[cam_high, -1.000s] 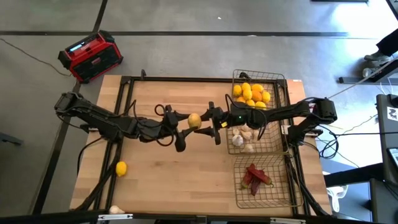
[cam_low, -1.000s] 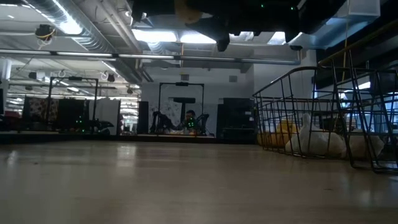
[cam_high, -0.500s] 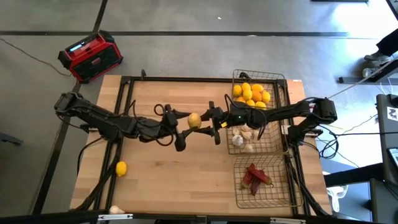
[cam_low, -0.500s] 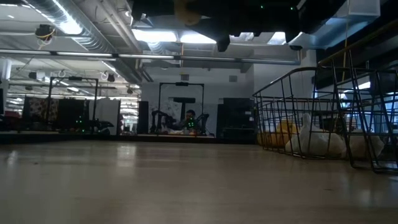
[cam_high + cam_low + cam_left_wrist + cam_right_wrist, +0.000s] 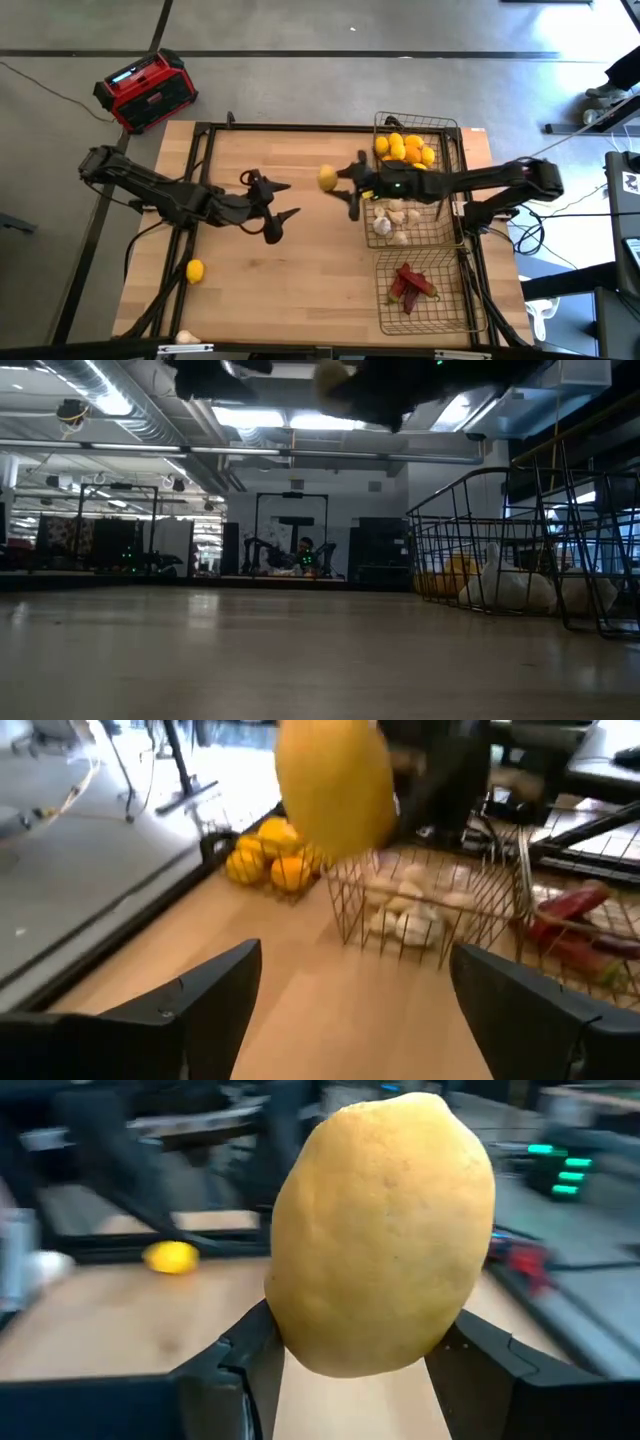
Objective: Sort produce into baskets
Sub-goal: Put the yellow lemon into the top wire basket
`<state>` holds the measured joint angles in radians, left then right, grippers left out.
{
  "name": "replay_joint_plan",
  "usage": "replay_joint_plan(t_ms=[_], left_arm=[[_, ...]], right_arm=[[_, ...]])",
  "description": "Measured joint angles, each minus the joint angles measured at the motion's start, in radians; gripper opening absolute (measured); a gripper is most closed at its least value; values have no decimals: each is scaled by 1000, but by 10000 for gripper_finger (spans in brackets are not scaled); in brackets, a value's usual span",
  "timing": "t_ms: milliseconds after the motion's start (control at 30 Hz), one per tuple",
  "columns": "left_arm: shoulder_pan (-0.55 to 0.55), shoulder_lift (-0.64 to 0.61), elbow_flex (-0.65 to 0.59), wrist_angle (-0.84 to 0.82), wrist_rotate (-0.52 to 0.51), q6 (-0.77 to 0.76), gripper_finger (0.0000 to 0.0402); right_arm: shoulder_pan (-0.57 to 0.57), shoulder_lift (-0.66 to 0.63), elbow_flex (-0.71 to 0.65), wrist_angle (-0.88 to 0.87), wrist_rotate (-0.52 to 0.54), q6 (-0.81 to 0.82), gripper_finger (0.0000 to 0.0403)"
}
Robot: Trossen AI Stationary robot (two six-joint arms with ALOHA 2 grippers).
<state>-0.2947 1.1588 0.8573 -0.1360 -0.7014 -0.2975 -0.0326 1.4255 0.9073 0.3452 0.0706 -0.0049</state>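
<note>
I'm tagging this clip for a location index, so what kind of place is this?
Probably an open-plan robotics lab or workshop: exposed ceiling ducts, another arm rig across the hall, and a wooden table on a concrete floor.

You have three baskets (image 5: 448, 232) along the table's (image 5: 300, 290) right edge; two stray pieces of produce (image 5: 195, 270) near its front-left corner.

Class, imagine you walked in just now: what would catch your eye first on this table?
A lemon held above mid-table in the right gripper, with the left gripper open and empty close by. Along the right edge, three wire baskets hold lemons, garlic and red chilies.
</note>
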Motion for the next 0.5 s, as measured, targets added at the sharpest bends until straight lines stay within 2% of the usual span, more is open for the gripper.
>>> replay_joint_plan(t_ms=[267, 367, 500], left_arm=[[1, 14, -59, -5, 1, -67, 320], [1, 21, -66, -8, 2, -83, 320], [1, 31, -66, -3, 3, -89, 320]], right_arm=[[-22, -247, 2, -417, 377, -57, 197], [-69, -327, 2, -586, 434, -20, 197], [-165, -410, 2, -766, 444, 44, 197]])
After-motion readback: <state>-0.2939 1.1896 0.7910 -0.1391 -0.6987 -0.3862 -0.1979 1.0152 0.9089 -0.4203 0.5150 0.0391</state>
